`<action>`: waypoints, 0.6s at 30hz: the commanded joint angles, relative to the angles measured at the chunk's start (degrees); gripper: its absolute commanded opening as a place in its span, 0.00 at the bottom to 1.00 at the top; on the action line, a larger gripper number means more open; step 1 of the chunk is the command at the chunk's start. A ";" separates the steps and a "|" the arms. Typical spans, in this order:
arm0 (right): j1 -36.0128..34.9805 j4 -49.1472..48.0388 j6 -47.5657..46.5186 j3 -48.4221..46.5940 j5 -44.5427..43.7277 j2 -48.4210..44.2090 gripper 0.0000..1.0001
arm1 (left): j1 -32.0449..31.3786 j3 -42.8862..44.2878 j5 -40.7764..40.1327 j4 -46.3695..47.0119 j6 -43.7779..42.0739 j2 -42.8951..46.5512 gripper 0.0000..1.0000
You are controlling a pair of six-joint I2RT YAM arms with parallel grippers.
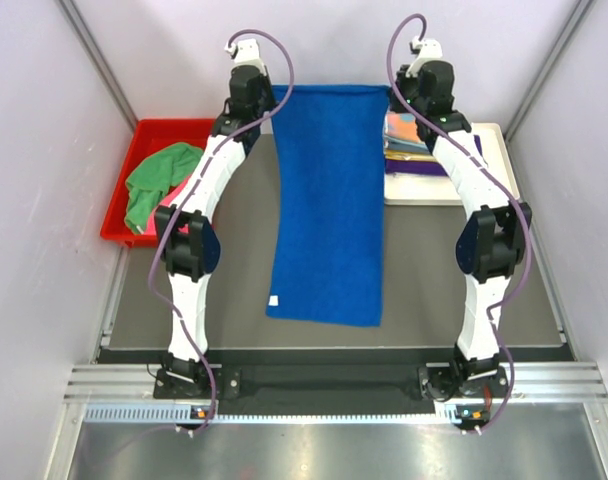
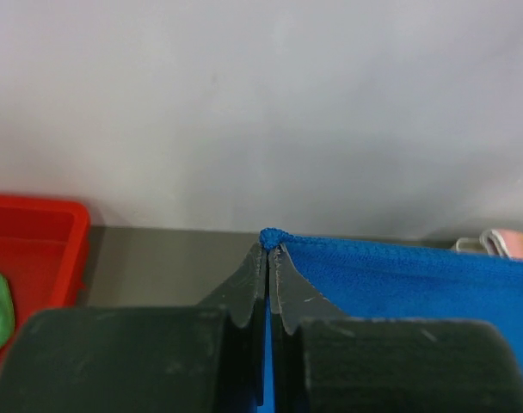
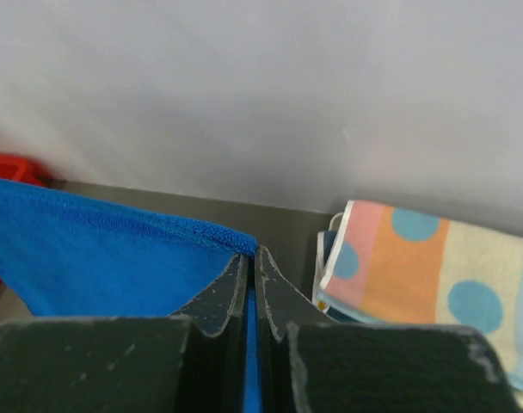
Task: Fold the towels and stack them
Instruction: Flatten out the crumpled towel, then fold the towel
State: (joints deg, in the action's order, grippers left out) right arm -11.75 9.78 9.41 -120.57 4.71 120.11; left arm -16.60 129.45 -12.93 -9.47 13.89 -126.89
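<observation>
A royal blue terry towel hangs stretched between both arms, its far edge lifted and its near edge lying on the dark mat. My left gripper is shut on the towel's far left corner. My right gripper is shut on the far right corner. In the right wrist view, a folded orange-pink towel with teal dots lies just to the right. It tops a stack on the white tray, with a purple towel at the stack's near side. A green towel lies crumpled in the red bin.
The red bin stands at the back left of the mat, the white tray at the back right. A pink cloth shows beside the green towel in the bin. Pale walls close in the back and both sides.
</observation>
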 commanded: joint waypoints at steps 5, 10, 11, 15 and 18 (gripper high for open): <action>2.26 -4.77 2.98 18.34 -0.32 -13.92 0.00 | 1.92 -14.73 3.86 5.34 2.37 11.83 0.00; 2.17 -6.17 3.95 29.31 0.65 -20.08 0.00 | 1.40 -27.39 6.16 7.71 4.13 19.57 0.00; 1.99 -6.18 4.21 30.56 0.65 -22.01 0.00 | 1.22 -28.97 6.07 7.98 4.21 20.53 0.00; 1.82 -5.83 4.74 35.93 1.70 -27.03 0.00 | 0.96 -36.18 5.90 8.33 5.01 25.89 0.00; 1.38 -3.55 4.65 37.95 2.41 -30.19 0.00 | 0.78 -40.39 5.63 8.24 5.88 29.66 0.00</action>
State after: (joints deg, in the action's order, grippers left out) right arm -11.70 7.35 14.04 -83.15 8.95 95.29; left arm -16.91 92.18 -3.79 -5.23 19.25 -103.53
